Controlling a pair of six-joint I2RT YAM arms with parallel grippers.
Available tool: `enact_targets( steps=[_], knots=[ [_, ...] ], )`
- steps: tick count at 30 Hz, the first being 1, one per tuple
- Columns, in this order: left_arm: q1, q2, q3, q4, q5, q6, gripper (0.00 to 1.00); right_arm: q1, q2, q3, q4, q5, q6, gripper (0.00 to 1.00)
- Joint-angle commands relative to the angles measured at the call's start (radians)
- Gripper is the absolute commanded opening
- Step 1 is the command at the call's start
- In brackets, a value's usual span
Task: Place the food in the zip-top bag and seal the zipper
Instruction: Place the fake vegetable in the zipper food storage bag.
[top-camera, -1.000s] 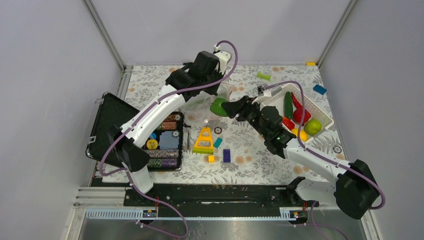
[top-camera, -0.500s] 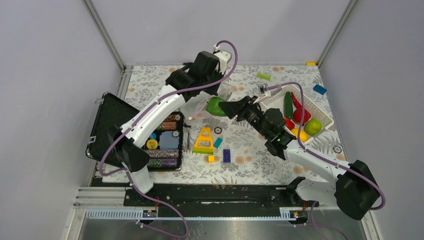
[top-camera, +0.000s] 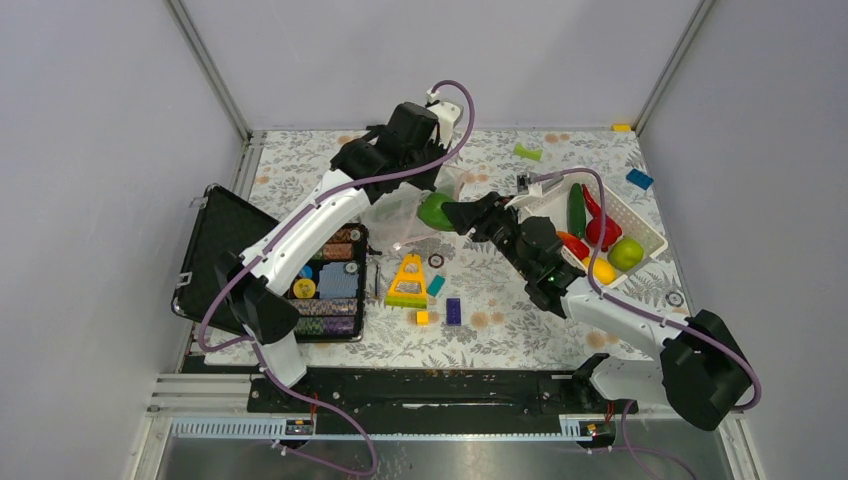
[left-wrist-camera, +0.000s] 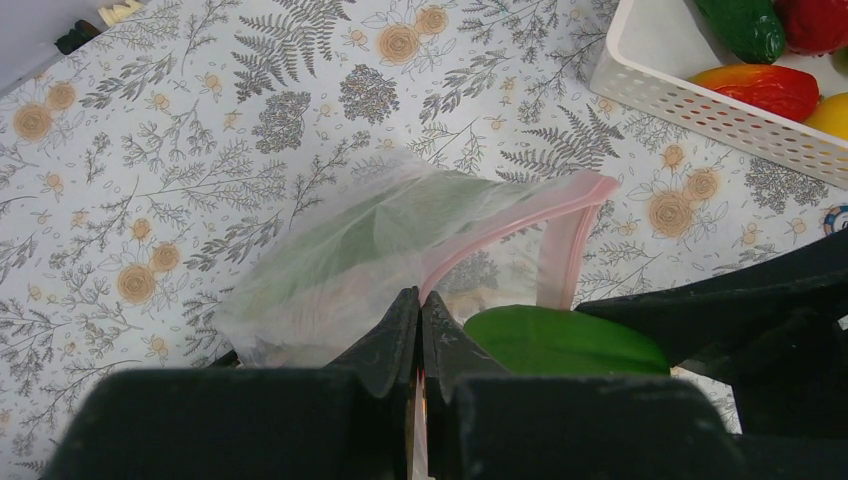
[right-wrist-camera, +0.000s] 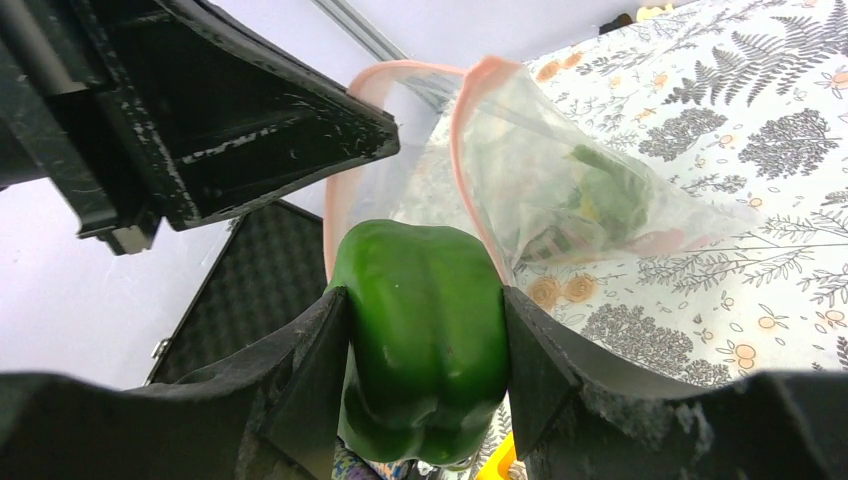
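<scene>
The clear zip-top bag hangs open, with some green food inside. My left gripper is shut on its mouth edge, by the pinkish-red zipper; in the top view this gripper is above the bag. My right gripper is shut on a green toy pepper and holds it right at the bag's open mouth. The pepper also shows in the top view and the left wrist view. More food lies in the white basket: a cucumber, a red fruit, a green apple.
An open black case with a tray of small parts stands at the left. A yellow triangular toy and loose bricks lie near the front. A blue brick and a green brick lie at the back right.
My right gripper with the pepper has shifted slightly at the bag's mouth, and the bag has swayed a little. The left arm has held its place.
</scene>
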Motion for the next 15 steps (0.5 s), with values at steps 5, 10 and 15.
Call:
enact_targets(
  steps=[5, 10, 15],
  knots=[
    [0.007, -0.063, 0.003, 0.062, -0.011, -0.004, 0.0, 0.005, -0.015, -0.026, 0.036, 0.11, 0.012, 0.02],
    [0.006, -0.079, -0.017, 0.079, 0.004, -0.007, 0.0, 0.006, -0.058, -0.021, -0.097, 0.2, 0.05, 0.02],
    [0.006, -0.08, -0.017, 0.079, 0.051, -0.017, 0.0, 0.005, -0.044, 0.017, -0.119, 0.167, 0.031, 0.02]
  ],
)
